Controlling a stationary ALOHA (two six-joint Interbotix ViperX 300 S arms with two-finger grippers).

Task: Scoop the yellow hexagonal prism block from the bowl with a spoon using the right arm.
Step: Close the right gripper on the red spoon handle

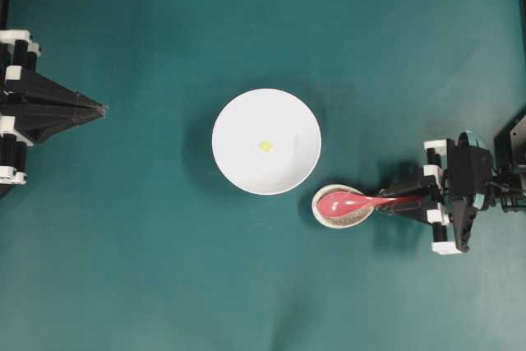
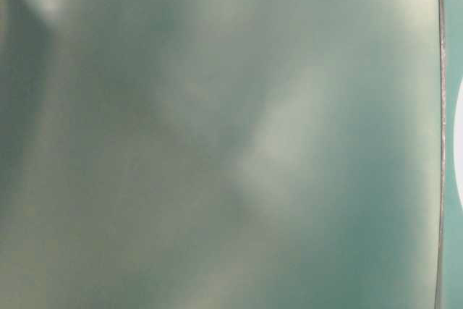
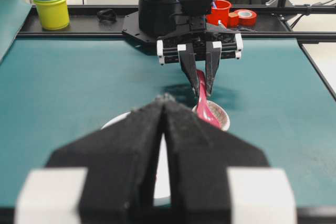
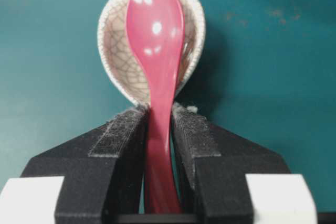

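With the right gripper (image 4: pixel 157 129) fingers clamped on the spoon (image 4: pixel 156 51) handle, scoop lying in the spoon rest (image 1: pixel 339 207), step was grasp. Left gripper (image 3: pixel 164 108) fingers were closed, idle. Yellow block (image 1: pixel 265 145) sat mid-bowl (image 1: pixel 238 117), left of spoon. Next: settle spoon in the rest.

Robotics lab test station with a teal-covered bench.

A flat bench (image 1: pixel 123 269) covered in plain teal matting fills the overhead view, edged by a black metal frame (image 3: pixel 315 38). Two black robot arms are mounted at opposite ends; the base of one (image 3: pixel 157 11) is bolted to a black plate. Behind it, off the mat, sit workshop odds and ends: stacked yellow and blue plastic cups (image 3: pixel 51 8), a red cup (image 3: pixel 219 11) and a roll of red tape (image 3: pixel 244 16). No household furnishings frame the setup.
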